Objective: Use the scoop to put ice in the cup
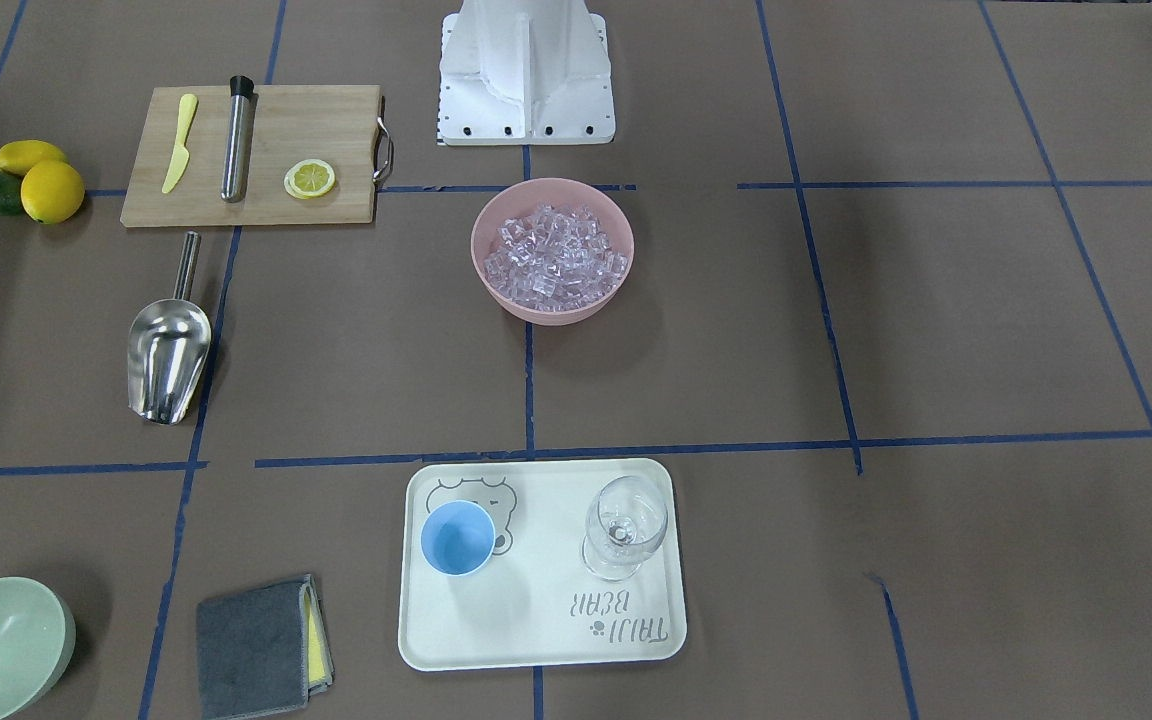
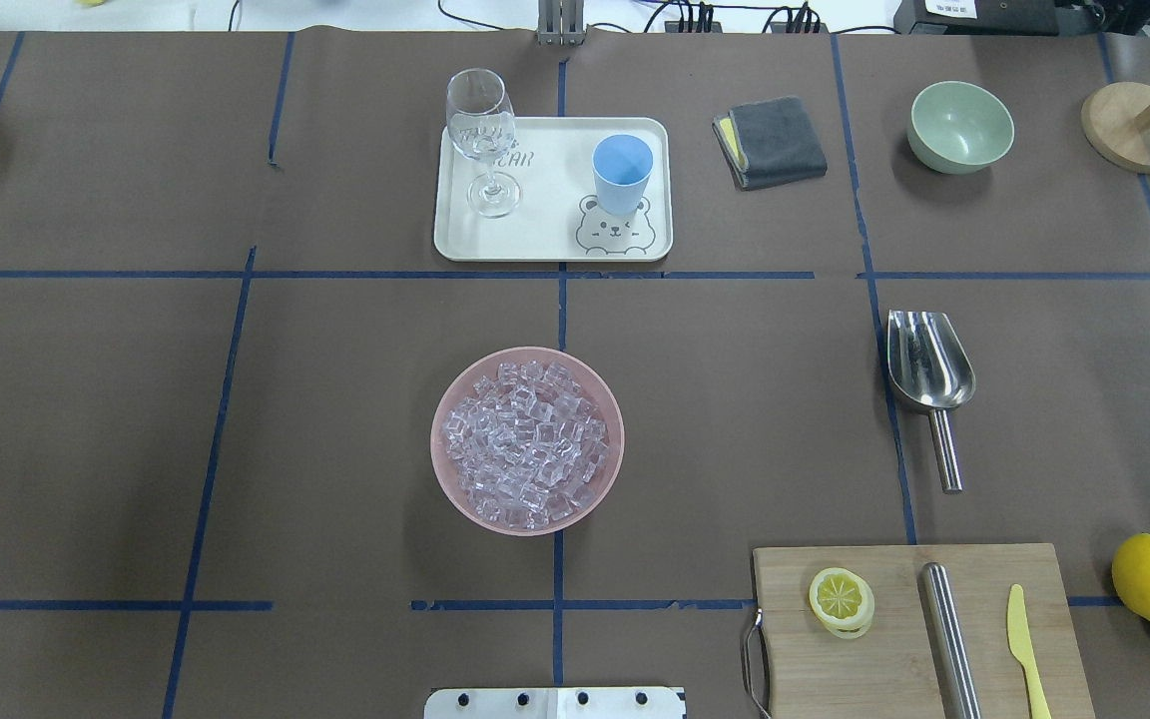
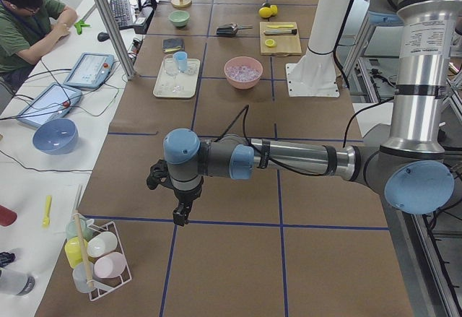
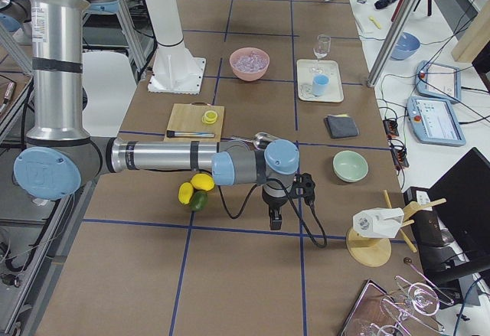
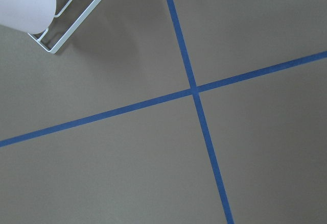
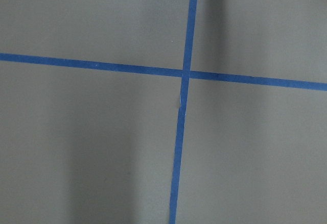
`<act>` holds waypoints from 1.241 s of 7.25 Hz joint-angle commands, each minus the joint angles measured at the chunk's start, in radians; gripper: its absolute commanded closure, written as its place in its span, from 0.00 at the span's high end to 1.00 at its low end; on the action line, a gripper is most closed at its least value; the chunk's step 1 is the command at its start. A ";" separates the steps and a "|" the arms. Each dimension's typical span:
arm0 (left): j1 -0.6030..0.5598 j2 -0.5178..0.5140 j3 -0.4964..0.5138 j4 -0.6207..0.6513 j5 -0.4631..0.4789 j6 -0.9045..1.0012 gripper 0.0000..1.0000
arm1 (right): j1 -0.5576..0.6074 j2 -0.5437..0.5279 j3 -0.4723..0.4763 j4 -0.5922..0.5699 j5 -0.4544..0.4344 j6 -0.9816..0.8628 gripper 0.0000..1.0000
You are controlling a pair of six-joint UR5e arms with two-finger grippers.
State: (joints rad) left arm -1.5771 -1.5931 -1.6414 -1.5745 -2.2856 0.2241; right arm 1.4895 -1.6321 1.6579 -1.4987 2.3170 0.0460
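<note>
Ice (image 1: 556, 255) in bowl (image 1: 551, 311), cup (image 1: 457, 537) on tray (image 1: 536, 625)

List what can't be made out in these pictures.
Left tool: seen only in the exterior left view, small; open or shut unclear.
Right tool: seen only in the exterior right view; same.
Steel cylinder: cut off by the overhead view's bottom edge.
Both wrist views: only taped table, plus part of the cup rack in the left one; neither tool.
</note>
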 commanded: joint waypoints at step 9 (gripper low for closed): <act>0.037 -0.005 -0.032 -0.097 -0.002 -0.002 1.00 | -0.005 0.020 0.048 0.058 -0.004 0.015 1.00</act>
State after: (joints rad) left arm -1.5438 -1.5981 -1.6752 -1.6198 -2.2871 0.2228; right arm 1.4862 -1.6138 1.7038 -1.4544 2.3125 0.0601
